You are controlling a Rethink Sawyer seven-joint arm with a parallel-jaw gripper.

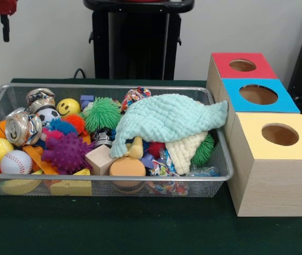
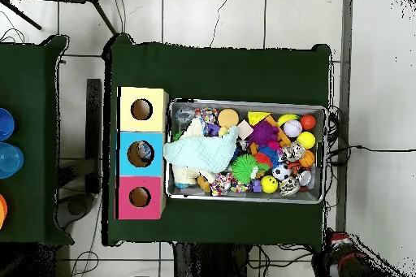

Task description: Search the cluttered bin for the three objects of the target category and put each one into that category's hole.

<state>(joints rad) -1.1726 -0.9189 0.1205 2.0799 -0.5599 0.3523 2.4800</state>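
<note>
The bin [image 1: 221, 159] has toys partly buried under a mint cloth [image 1: 167, 118]; the gripper shows at the top left of the front view.

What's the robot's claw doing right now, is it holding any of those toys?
Gripper: at the top left of the front view, but its state cannot be told. No toy is lifted; all sit in the wire bin beside the three boxes.

One wire bin [image 1: 223, 159], three holed boxes — red [image 1: 223, 64], blue [image 1: 231, 87], yellow [image 1: 270, 175]; one aqua cloth [image 1: 167, 119].
</note>
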